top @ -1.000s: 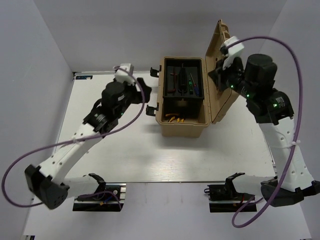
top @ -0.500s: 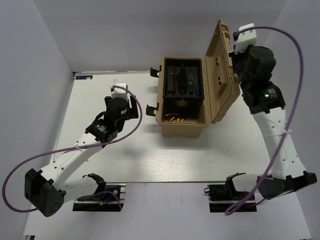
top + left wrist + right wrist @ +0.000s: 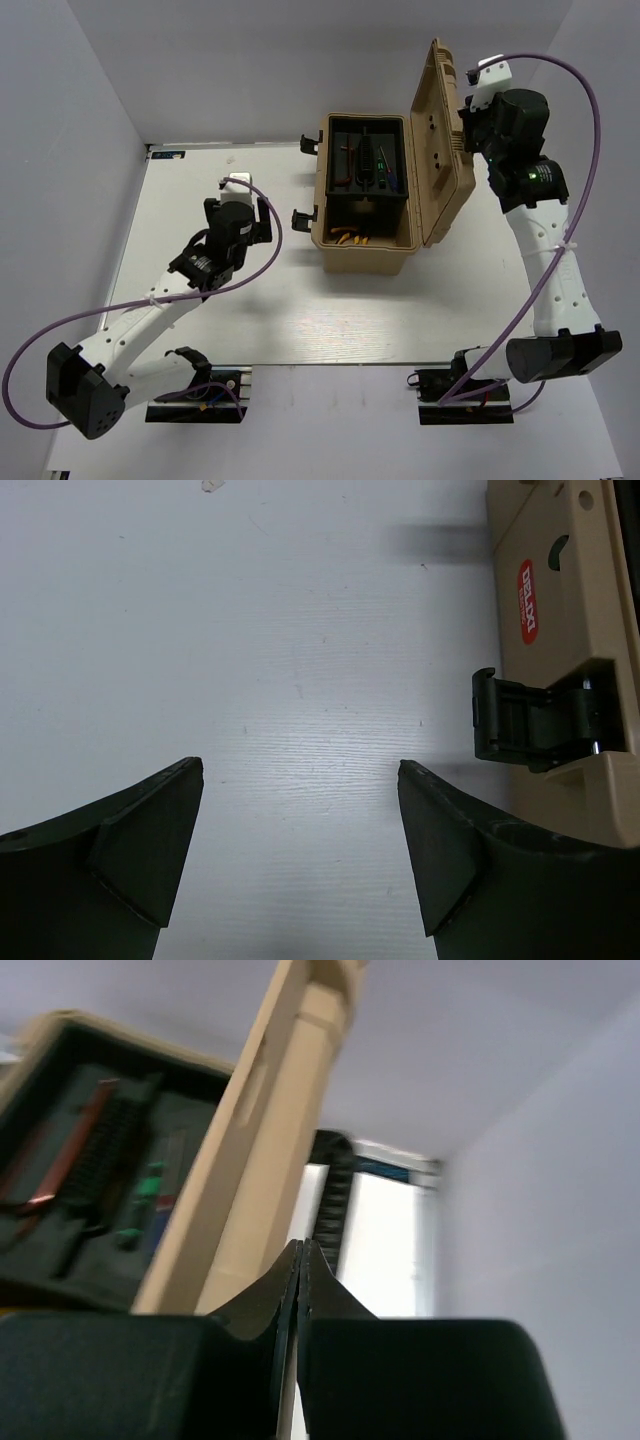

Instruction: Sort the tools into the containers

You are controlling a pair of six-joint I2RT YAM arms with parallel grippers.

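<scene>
— White table (image 3: 300, 600) lies under the left gripper (image 3: 300, 772), yes? How do its fingers stand?
— They are wide apart and nothing is between them. It hangs well above bare table. Just to the right of it is the toolbox (image 3: 365, 255), and a black latch (image 3: 520, 725) sticks out from the side wall of the box, near the gripper but not touching it
— And the right gripper (image 3: 301, 1260)?
— Its fingers are pressed together, and I see nothing between them. It is high up, at the outer side of the lid (image 3: 440, 150), which stands open and almost upright. Whether it touches the lid, I cannot tell
— Where are the tools?
— They are inside the toolbox. On the black tray (image 3: 365, 208) lie a green screwdriver (image 3: 381, 163) and a red-handled tool (image 3: 345, 160), with dark pieces beside them that are too small to name. Yellow pliers (image 3: 348, 238) show lower down, in the gap at the near end of the tray
</scene>
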